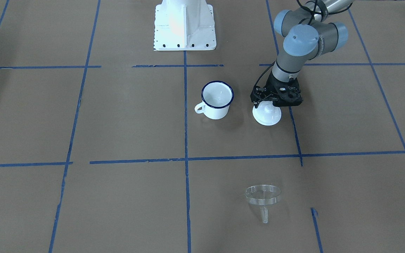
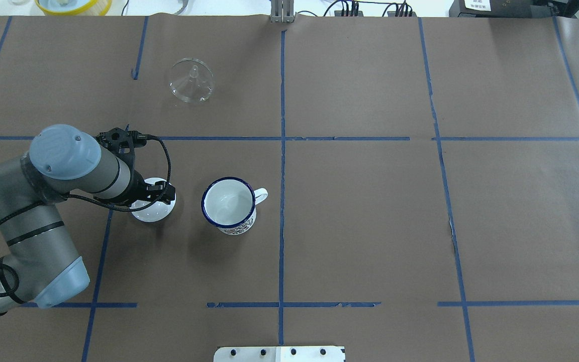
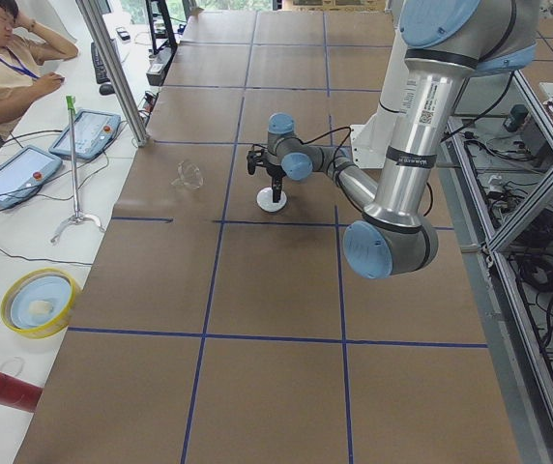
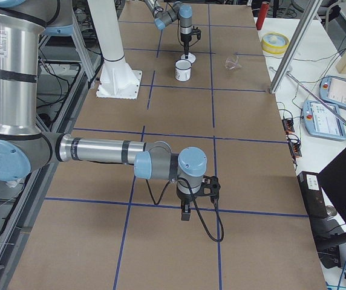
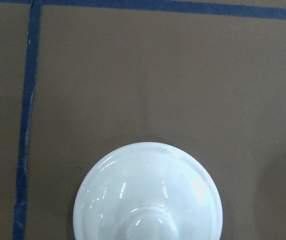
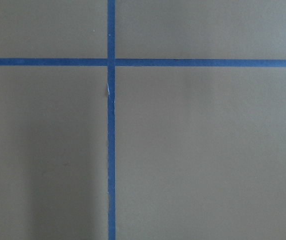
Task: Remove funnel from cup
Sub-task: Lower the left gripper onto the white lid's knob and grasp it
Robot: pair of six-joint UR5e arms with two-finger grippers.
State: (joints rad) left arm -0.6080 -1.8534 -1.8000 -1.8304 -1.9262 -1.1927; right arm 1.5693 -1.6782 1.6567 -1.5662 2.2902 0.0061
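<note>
The clear funnel (image 1: 262, 196) lies on its side on the brown table, far from the cup, and also shows in the overhead view (image 2: 191, 80). The cup (image 1: 217, 100) is a white mug with a dark blue rim. It stands upright and empty (image 2: 229, 205). My left gripper (image 1: 268, 105) hangs low over the knob of a round white lid (image 1: 266, 117) beside the cup, and its fingers look spread. The left wrist view shows the lid (image 5: 148, 195) close below. My right gripper (image 4: 185, 214) hovers over bare table far from these things. It is open.
The white robot base (image 1: 185, 26) stands behind the cup. Blue tape lines cross the brown table cover. A yellow bowl (image 3: 37, 302), a red tube (image 3: 6, 389) and tablets lie on the side bench, where an operator sits.
</note>
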